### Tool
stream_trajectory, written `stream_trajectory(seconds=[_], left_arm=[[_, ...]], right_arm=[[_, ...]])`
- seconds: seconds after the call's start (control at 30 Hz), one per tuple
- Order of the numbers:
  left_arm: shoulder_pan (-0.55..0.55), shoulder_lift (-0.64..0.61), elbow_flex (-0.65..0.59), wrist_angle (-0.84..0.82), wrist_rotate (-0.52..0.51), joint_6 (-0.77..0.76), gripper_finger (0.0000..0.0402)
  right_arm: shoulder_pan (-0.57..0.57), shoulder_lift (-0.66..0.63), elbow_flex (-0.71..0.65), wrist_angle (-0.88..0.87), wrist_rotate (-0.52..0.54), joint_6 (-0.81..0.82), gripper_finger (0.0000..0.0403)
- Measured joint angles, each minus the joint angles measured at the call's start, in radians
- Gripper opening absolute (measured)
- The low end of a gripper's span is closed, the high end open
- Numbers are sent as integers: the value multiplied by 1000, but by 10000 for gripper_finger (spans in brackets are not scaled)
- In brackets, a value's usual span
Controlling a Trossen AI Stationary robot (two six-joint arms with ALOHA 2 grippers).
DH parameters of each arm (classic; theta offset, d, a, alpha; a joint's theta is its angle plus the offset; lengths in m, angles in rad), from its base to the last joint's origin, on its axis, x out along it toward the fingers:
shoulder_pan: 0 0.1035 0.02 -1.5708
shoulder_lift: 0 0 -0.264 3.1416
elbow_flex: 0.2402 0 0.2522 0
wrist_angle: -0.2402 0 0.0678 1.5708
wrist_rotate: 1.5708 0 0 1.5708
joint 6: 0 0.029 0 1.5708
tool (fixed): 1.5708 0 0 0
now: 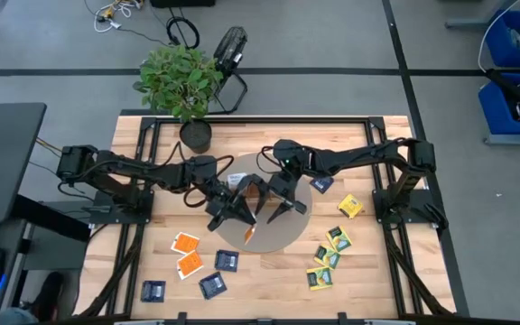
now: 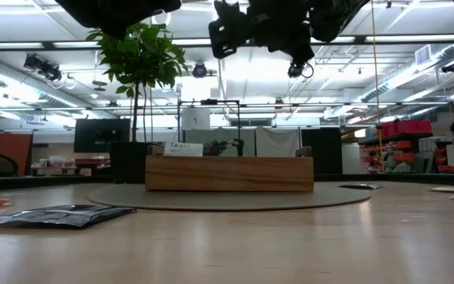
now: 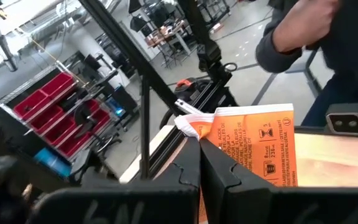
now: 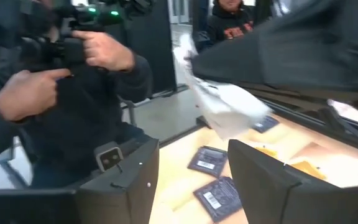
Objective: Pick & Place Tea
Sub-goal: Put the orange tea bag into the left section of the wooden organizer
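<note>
A: How many tea packets are lying on the tabletop?

B: I am counting two orange packets [image 1: 188,255], three dark blue packets [image 1: 213,285] near the front edge, four yellow-green packets [image 1: 330,256] toward the right edge.

A: And the grippers?

B: The left gripper [image 3: 199,165] is pinching one orange tea packet [image 3: 253,149] above the round mat [image 1: 283,230]. The right gripper [image 4: 191,180] is hanging with jaws wide.

You are seeing the wooden tray [image 1: 246,184] sitting on the round mat [image 1: 283,230] at table centre. Tea packets [image 1: 188,255] are lying near-left of the mat, more tea packets [image 1: 330,255] near-right. The potted plant [image 1: 181,83] is standing far-left.
</note>
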Motion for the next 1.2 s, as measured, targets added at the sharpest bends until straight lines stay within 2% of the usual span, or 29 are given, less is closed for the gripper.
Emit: stream_trajectory(seconds=[0.1,0.27,0.47,0.7,0.97,1.07,1.2], left_arm=[[-8,0,0,1,-26,1,2],[-9,0,0,-55,-197,26,2],[-17,0,0,-98,-286,82,2],[-38,0,0,-105,-290,132,2],[-36,0,0,-105,-288,134,2],[-36,0,0,-105,-288,135,2],[-37,0,0,-104,-288,135,2]], right_arm=[[-13,0,0,11,49,27,198],[-12,0,0,-22,142,45,198],[-14,0,0,-70,157,21,198],[-15,0,0,-54,75,-7,198],[-16,0,0,-63,54,-3,196],[-16,0,0,-64,54,-13,184],[-16,0,0,-68,55,-27,148]])
